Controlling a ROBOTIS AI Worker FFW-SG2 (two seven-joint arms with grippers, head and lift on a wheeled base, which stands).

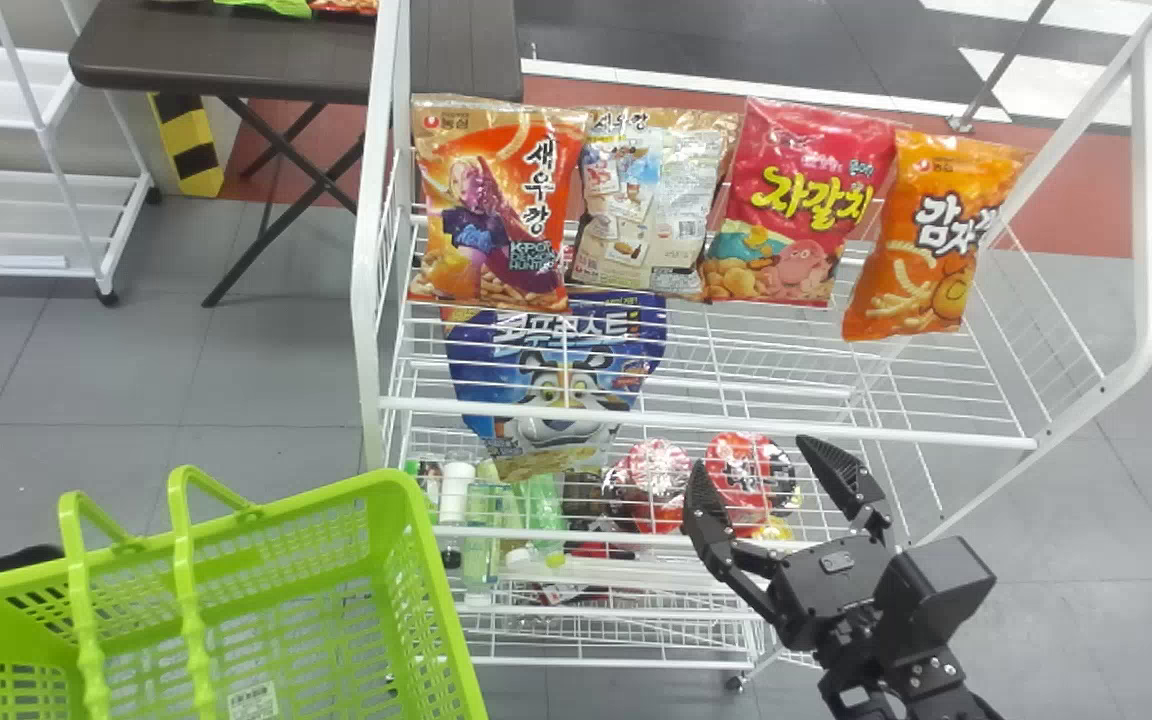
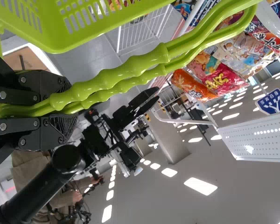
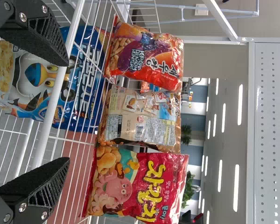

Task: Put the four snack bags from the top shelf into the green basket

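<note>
Black and spread wide at the right gripper, short of the front rail, with snack bags upright beyond.

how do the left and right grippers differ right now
The left gripper is closed on the handles of the green basket, while the right gripper is open. The left one bears on the basket; the right one is empty, at the white rack. Both are black.

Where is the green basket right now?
The green basket is at the lower left of the head view, just left of the white wire rack; the left wrist view shows the left gripper holding its handles.
</note>
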